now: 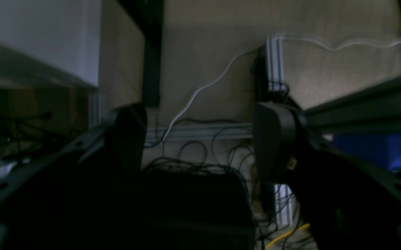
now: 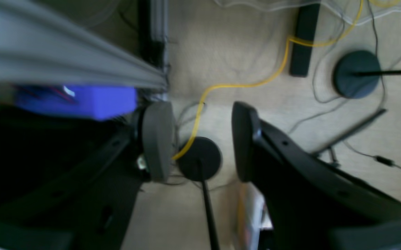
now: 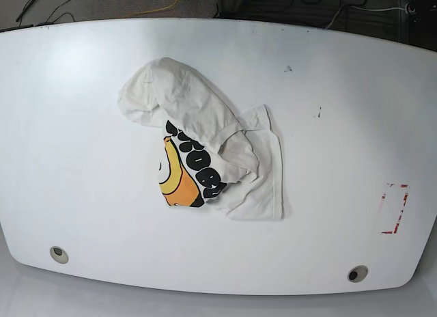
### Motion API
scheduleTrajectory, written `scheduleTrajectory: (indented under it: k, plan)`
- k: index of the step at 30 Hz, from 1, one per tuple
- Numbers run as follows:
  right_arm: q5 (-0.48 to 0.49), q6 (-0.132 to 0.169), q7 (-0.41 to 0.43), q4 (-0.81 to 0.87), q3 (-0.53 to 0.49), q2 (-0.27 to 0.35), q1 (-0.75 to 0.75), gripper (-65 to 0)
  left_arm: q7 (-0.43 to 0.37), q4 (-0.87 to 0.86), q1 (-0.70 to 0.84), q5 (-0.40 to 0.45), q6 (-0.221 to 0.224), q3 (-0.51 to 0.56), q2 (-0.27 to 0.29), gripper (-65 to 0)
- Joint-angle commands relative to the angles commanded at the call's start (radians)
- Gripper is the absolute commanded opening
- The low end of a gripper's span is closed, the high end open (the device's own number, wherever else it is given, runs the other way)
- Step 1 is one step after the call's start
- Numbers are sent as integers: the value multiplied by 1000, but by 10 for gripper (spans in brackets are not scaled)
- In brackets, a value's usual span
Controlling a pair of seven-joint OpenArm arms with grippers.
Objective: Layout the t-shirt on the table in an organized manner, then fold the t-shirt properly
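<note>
The off-white t-shirt (image 3: 205, 146) lies crumpled near the middle of the white table (image 3: 82, 160), a plain fold draped over part of its orange and black print. Neither arm shows in the base view. In the left wrist view my left gripper (image 1: 198, 139) is open, its dark fingers wide apart over the floor and cables, holding nothing. The right wrist view shows my right gripper (image 2: 200, 139) open too, with only floor between its fingers. The t-shirt and the table are out of sight in both wrist views.
Two round metal grommets (image 3: 59, 253) (image 3: 356, 273) sit near the table's front edge. A red tape rectangle (image 3: 395, 208) marks the right side. Cables, a yellow wire (image 2: 252, 83) and round black stand bases (image 2: 356, 73) lie on the floor.
</note>
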Motion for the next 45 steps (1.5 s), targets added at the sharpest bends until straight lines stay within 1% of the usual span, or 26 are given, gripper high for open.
scheduleTrajectory:
  k: [4,8,12,18,22,24,29,34,39,42,45]
  plan:
    - [26,0,0,51,0,5,-17,-378,0,89,14,0,0,-29,0,-211]
    - [52,0,3,64,2,5,-15,-378,0,170,17,0,0,-55,0,-211]
    - [78,3,6,72,2,8,-5,-378,0,213,15,-2,0,-66,-2,-211]
    - [123,6,127,75,2,8,9,-378,0,239,-38,-2,0,-94,-2,-211]
    - [124,8,186,81,0,14,23,-378,0,239,-86,-2,0,-95,-2,-211]
    - [124,8,204,81,-2,23,35,-378,0,239,-103,-2,0,-95,-2,-211]
    - [124,8,222,81,-2,21,66,-378,0,239,-161,-2,0,-95,-2,-211]
    - [126,8,213,80,3,23,118,-378,0,236,-216,-2,0,-95,-2,-211]
    - [126,8,207,78,32,25,180,-378,0,233,-261,0,0,-91,-2,-211]
    - [124,9,172,78,46,25,212,-378,0,230,-292,0,0,-89,0,-211]
    - [126,9,143,78,54,46,262,-378,3,230,-322,0,0,-87,0,-211]
